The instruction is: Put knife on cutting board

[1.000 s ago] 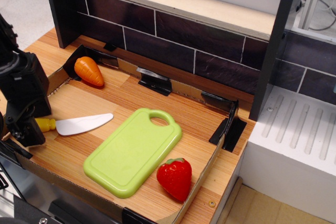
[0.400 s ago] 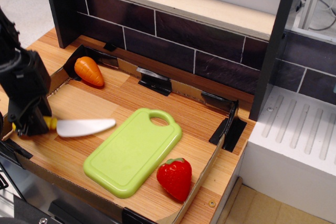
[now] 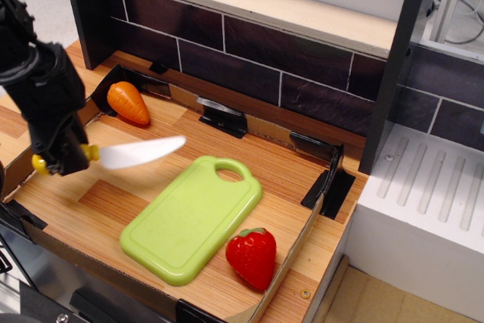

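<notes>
My black gripper [image 3: 66, 158] at the left is shut on the yellow handle of the knife [image 3: 136, 153]. It holds the knife in the air above the wooden tray floor, the white blade pointing right. The handle end pokes out on the gripper's left. The light green cutting board [image 3: 189, 221] lies flat in the middle of the tray, handle hole at its far end, to the right of and below the blade tip. The knife does not touch the board.
An orange toy carrot [image 3: 128, 102] lies in the tray's back left corner. A red strawberry [image 3: 252, 256] sits at the board's front right corner. Cardboard walls [image 3: 289, 253] with black clips edge the tray; a dark tiled wall [image 3: 257, 54] stands behind.
The gripper has lifted the knife off the tray floor and carried it up and to the right, toward the board. The board, carrot and strawberry have not moved.
</notes>
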Action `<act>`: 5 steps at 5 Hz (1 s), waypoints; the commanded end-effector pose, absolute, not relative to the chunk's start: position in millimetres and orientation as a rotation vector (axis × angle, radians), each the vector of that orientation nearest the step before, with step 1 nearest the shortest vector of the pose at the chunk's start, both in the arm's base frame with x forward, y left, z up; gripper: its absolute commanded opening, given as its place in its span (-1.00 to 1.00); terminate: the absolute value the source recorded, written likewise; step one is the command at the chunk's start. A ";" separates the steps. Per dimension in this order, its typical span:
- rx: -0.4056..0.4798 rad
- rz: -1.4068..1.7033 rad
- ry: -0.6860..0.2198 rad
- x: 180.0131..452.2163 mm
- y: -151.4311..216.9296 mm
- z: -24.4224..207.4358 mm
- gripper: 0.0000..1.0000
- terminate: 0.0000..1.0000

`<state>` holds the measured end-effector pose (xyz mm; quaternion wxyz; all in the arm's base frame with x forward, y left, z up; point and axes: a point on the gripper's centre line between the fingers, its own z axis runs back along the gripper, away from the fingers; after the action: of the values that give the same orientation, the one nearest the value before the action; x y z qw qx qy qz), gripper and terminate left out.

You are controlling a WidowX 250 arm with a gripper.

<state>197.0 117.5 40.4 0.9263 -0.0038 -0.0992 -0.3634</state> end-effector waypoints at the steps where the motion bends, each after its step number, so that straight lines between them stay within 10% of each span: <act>1: 0.059 -0.508 -0.276 209.2 70.1 44.2 -1.00 -1.00; 3: -0.012 -0.317 -0.165 207.2 40.7 25.6 -1.00 -1.00; 4: 0.039 -0.331 -0.168 201.7 34.3 12.9 1.00 -1.00; 5: 0.037 -0.356 -0.144 194.8 31.4 7.1 -1.00 -1.00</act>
<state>190.1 29.1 8.2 0.9818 0.0180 -0.0758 -0.1731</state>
